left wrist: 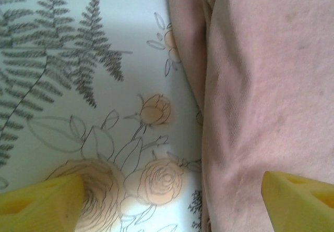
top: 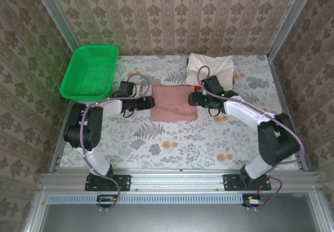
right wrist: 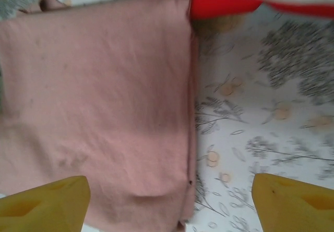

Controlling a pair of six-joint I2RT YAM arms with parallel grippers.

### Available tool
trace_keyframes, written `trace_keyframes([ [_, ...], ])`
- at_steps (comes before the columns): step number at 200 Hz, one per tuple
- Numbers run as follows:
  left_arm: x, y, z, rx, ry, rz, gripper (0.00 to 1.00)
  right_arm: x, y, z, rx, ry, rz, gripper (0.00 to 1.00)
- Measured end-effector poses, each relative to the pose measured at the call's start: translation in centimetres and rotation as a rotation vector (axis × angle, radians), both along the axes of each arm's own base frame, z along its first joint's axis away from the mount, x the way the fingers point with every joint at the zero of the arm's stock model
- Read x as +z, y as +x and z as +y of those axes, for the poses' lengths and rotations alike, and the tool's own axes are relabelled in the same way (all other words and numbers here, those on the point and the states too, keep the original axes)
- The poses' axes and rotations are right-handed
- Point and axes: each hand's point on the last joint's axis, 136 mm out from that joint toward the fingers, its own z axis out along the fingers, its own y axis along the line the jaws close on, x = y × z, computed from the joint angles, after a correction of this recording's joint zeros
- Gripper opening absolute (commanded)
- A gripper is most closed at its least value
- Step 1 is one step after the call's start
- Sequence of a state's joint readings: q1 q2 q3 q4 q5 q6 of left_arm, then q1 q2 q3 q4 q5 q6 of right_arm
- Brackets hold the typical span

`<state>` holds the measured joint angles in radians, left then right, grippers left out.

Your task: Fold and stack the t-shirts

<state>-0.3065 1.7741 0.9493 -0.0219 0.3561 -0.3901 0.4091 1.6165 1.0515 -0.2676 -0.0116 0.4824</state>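
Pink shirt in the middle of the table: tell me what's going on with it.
The dusty-pink t-shirt lies folded into a rectangle in the middle of the table. The left pincer sits at its left edge and the right pincer at its right edge, both open and gripping nothing. Just beyond the right pincer, a cream folded shirt rests on a red one, so the pink one is not yet stacked. The green basket stands at the far left corner.
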Motion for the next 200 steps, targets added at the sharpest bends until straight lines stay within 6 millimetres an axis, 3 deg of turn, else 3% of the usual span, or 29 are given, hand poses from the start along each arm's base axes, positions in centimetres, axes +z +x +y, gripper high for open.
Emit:
trace_keyframes([
  [37,0.6,0.7,-1.0,-0.014,-0.032,-0.003,0.82,-5.2,0.7,0.8,-0.026,-0.021,0.085,0.75],
  [71,0.3,1.3,-2.5,-0.035,-0.053,0.007,0.79,-7.3,2.7,1.5,-0.033,-0.029,0.102,0.73],
  [110,-0.1,1.7,-3.8,-0.049,-0.091,0.026,0.68,-7.6,3.6,1.8,-0.042,-0.016,0.109,0.60],
  [147,-0.3,1.4,-4.7,-0.067,-0.130,0.041,0.62,-7.6,4.5,2.2,-0.047,0.030,0.102,0.37],
  [200,-0.3,1.2,-4.6,-0.067,-0.179,0.044,0.60,-6.2,4.7,7.7,0.079,0.076,0.047,0.14],
])
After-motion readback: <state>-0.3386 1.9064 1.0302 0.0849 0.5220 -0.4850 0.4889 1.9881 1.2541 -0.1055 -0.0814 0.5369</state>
